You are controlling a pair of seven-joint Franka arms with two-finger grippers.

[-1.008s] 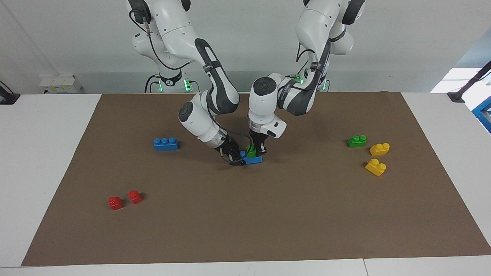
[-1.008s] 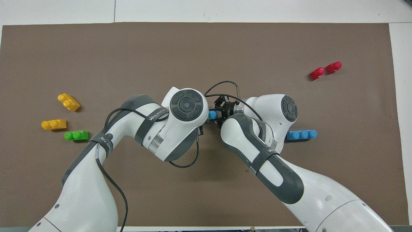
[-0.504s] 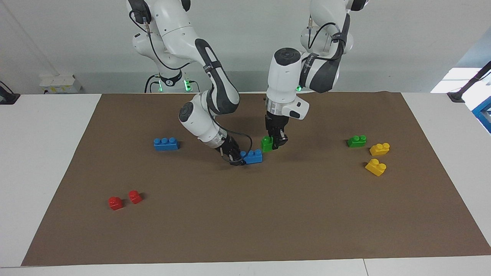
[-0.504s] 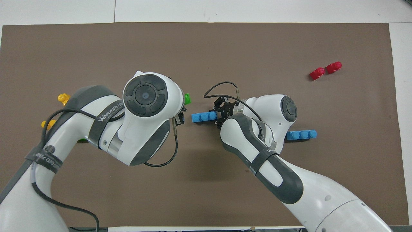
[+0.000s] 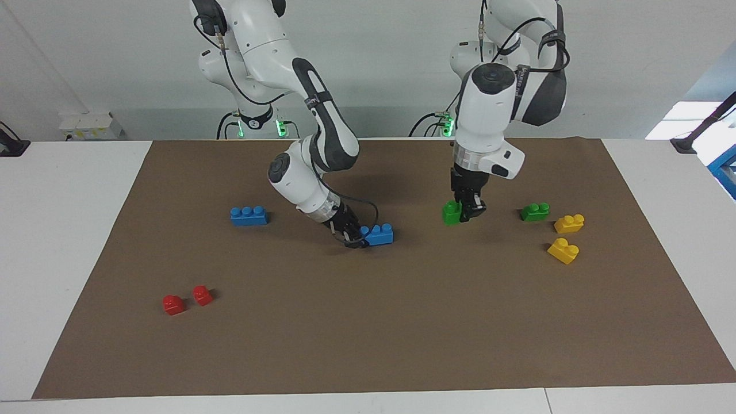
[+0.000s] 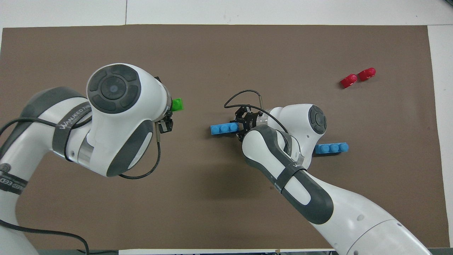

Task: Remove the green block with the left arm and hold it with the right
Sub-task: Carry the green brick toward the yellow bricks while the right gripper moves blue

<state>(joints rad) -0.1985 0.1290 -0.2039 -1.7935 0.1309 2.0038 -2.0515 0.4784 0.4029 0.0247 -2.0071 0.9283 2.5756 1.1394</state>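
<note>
Two grippers are busy: centre-right in the facing view, the left gripper [image 5: 463, 210] hangs over the mat [image 5: 402, 322], clamped on the green block [image 5: 451, 213]; mid-frame, the right gripper [image 5: 355, 236] pinches a blue brick [image 5: 379, 234].

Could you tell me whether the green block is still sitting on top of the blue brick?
No, the left gripper holds the green block clear of the blue brick.

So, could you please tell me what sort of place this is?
Probably a robotics lab: two arms work at a white table under a brown mat, the left tool holding a green block among toy bricks.
</note>
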